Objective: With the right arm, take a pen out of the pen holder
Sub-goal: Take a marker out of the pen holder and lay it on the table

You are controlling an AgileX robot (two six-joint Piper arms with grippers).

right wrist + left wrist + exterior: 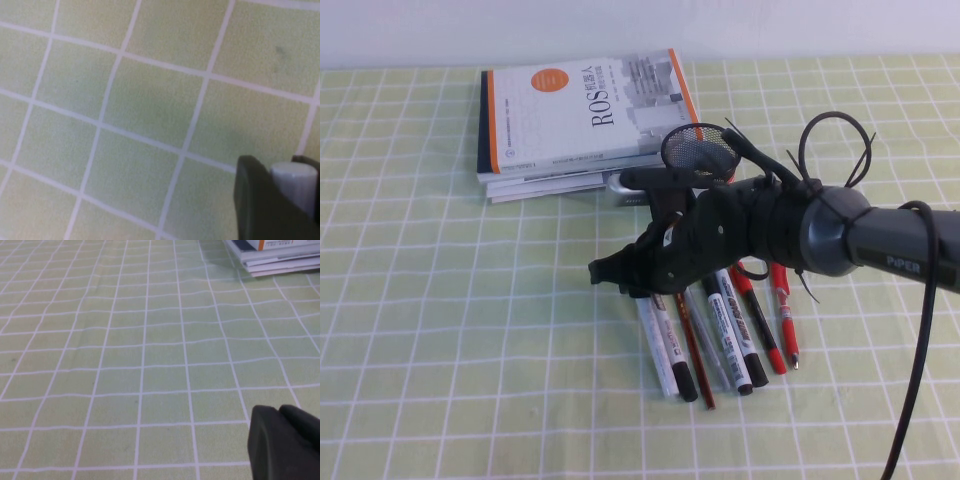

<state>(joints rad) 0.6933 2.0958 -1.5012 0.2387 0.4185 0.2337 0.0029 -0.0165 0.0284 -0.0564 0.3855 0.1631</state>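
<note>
My right gripper (610,270) hovers low over the green checked cloth, pointing left, just in front of the pen holder (698,148). The holder is a black mesh cup whose round mouth faces the camera. In the right wrist view the right gripper (292,197) is shut on a pale grey pen (294,176), whose round end sticks out between the dark fingers (255,200). From above, that pen shows, reaching out from under the fingers. My left gripper (285,442) shows only in its own wrist view, fingers pressed together over bare cloth.
Several pens lie side by side on the cloth under the right arm: white markers (663,350) (735,335), a thin brown pen (695,350) and red pens (782,315). A stack of books (580,115) sits behind the holder. Black cables loop off the right arm (920,330).
</note>
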